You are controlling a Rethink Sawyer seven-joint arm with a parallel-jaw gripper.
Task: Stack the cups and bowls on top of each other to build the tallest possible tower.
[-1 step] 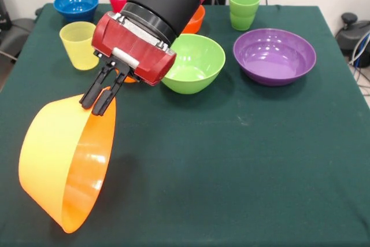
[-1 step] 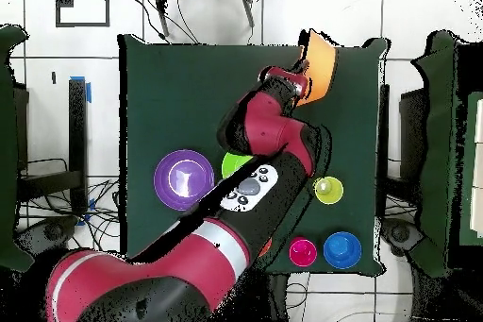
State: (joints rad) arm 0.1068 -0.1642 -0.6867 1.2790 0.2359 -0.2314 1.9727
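Fingers (image 1: pixel 99 98) pinch large orange bowl's (image 1: pixel 66 166) rim, bowl tilted below them. Next, judged: set it flat as tower base.

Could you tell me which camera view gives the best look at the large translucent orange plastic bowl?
The front view: the large translucent orange plastic bowl appears whole, tipped on edge, its rim pinched by the robot's hand. The overhead view shows only a narrow orange sliver near the table corner, partly behind the arm.

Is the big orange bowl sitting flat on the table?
No, the claw is clamped on the orange bowl's rim, holding it tipped on its side.
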